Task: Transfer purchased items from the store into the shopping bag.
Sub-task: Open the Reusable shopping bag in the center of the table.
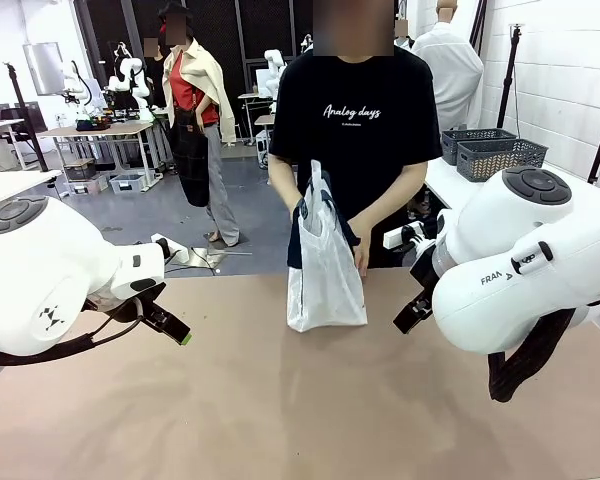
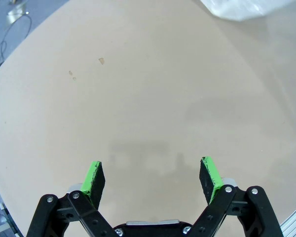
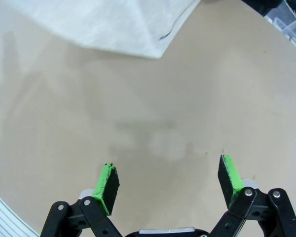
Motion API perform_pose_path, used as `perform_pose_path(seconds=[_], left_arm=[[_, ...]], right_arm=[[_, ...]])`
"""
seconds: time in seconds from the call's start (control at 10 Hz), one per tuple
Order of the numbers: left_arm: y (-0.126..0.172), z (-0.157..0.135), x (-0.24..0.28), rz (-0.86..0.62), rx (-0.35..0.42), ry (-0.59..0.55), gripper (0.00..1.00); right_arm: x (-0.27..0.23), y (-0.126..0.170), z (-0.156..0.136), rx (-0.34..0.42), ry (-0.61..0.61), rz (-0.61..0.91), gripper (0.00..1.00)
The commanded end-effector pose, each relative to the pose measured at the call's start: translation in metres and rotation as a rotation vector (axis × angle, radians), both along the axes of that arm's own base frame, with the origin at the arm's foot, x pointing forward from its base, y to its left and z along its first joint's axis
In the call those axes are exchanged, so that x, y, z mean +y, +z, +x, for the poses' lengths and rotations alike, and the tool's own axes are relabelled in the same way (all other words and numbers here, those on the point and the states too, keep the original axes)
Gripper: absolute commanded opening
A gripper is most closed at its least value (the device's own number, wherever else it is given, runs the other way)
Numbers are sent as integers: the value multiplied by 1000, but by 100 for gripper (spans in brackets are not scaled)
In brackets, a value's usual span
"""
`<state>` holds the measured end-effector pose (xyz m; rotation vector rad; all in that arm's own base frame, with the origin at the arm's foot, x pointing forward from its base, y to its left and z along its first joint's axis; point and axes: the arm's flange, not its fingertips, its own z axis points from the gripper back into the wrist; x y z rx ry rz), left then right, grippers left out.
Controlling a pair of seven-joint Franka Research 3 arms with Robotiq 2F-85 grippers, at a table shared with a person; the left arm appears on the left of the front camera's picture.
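Note:
The shopping bag (image 1: 325, 275), translucent white with navy handles, stands upright at the table's far middle. A person in a black T-shirt holds it, one hand (image 1: 363, 260) at its side. Its lower corner shows in the left wrist view (image 2: 246, 7) and its white side in the right wrist view (image 3: 113, 24). My left gripper (image 1: 175, 328) hangs open over the table's left part, nothing between its fingers (image 2: 153, 177). My right gripper (image 1: 412, 312) is open just right of the bag, also empty (image 3: 168, 180). The purchased items are out of view.
The brown tabletop (image 1: 280, 400) lies bare in front of the bag. Two dark grey slotted baskets (image 1: 495, 155) stand on a white side table at the back right; I cannot tell whether either is the store.

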<state>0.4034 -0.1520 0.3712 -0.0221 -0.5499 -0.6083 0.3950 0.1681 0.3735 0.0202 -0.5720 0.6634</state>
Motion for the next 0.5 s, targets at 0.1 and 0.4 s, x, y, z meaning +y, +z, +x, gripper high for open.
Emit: perform_pose_path(seconds=[0.1, 0.4], left_arm=[[0, 0, 1, -1, 0, 2, 100], [0, 0, 1, -1, 0, 2, 100]], right_arm=[[0, 0, 0, 0, 0, 0, 100], [0, 0, 0, 0, 0, 0, 100]])
